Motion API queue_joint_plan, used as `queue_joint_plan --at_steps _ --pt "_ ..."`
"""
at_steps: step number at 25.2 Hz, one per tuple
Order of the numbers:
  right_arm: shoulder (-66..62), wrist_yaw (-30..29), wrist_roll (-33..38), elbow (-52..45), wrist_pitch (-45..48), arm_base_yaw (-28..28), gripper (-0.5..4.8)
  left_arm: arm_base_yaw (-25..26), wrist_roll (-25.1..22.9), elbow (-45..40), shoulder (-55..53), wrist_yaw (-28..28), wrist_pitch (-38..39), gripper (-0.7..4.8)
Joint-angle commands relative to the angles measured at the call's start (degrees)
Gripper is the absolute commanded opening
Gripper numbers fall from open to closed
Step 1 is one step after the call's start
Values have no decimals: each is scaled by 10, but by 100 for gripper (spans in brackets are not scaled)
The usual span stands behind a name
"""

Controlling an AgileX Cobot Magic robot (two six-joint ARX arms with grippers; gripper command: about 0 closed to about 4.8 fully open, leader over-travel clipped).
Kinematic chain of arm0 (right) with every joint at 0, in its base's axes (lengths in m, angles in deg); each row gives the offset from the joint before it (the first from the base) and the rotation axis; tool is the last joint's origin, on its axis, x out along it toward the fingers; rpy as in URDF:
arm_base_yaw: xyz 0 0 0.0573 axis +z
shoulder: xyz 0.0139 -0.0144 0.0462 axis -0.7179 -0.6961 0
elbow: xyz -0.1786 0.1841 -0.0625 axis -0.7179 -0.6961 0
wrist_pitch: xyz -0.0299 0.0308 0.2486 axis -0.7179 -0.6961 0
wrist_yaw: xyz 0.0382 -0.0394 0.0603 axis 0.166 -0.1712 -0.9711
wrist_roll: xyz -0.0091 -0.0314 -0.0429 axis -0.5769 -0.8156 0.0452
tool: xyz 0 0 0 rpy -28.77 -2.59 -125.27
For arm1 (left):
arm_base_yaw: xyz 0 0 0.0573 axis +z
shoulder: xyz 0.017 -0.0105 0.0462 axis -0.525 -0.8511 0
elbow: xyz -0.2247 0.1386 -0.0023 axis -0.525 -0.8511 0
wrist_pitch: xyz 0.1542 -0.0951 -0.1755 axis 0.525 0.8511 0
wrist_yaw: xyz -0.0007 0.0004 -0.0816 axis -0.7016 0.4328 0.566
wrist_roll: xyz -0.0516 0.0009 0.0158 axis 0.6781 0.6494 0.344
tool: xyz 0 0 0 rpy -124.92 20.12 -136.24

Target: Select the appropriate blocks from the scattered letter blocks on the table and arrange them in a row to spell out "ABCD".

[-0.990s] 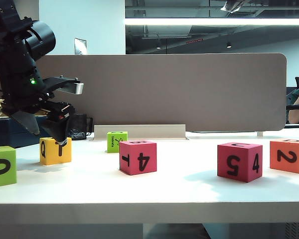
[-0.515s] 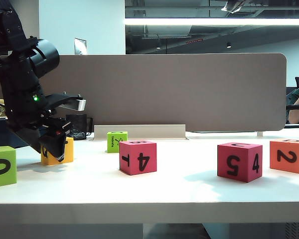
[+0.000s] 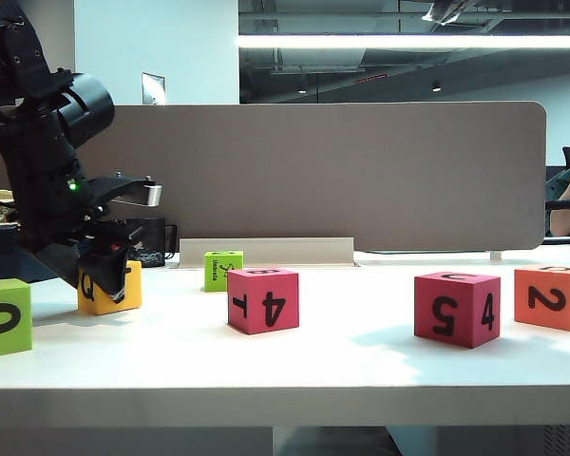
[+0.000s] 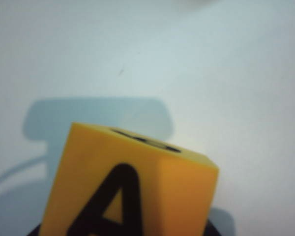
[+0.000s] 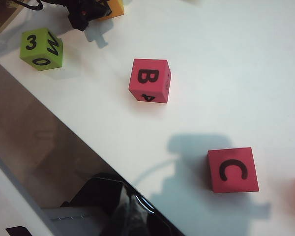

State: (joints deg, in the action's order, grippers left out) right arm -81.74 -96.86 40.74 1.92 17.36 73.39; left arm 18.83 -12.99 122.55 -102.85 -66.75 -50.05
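Note:
A yellow block (image 3: 93, 293) marked Q stands at the left of the table (image 3: 361, 375). My left gripper (image 3: 109, 277) reaches down over it, one finger across its front face, shut on it. The left wrist view shows this yellow block (image 4: 152, 187) close up, its A face toward the camera. A magenta block (image 3: 262, 299) marked T and 4 shows B (image 5: 150, 80) on top. Right of it, a magenta block (image 3: 457, 309) marked 5 and 4 shows C (image 5: 233, 170). An orange block (image 3: 552, 296) marked 2 is far right. My right gripper (image 5: 132, 216) is a dark blur.
A lime-green block (image 3: 5, 316) marked 0 sits at the left edge, near my left arm. A smaller lime-green cube (image 3: 222, 269) stands further back. A grey-brown divider panel (image 3: 342, 171) runs along the table's back edge.
My left gripper has come down around the yellow block and its jaws have closed in. The block has shifted slightly to the right. The other blocks have not moved.

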Motion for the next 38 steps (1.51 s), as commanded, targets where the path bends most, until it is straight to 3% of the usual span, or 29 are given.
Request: queue_joint_plan --at_steps 1,13,15,17,22,32,37,38 --pt "2 -1 0 2 7 1 -2 -1 82 2 2 43 -3 267" --pt "1 -1 0 2 7 1 -2 -46 250 2 2 50 45 262" --pt "2 -1 0 2 7 1 -2 -62 288 2 2 46 58 205" --pt "2 -1 0 2 7 1 -2 -72 301 2 2 43 66 205" --pt "2 -1 0 2 7 1 -2 -108 331 2 2 7 85 205" --pt "2 -1 0 2 7 1 -2 -168 474 2 2 -51 82 205" --pt "2 -1 -1 2 4 1 -2 -168 473 2 2 -53 80 221" --pt "2 -1 -1 2 4 1 -2 -168 473 2 2 -53 80 265"
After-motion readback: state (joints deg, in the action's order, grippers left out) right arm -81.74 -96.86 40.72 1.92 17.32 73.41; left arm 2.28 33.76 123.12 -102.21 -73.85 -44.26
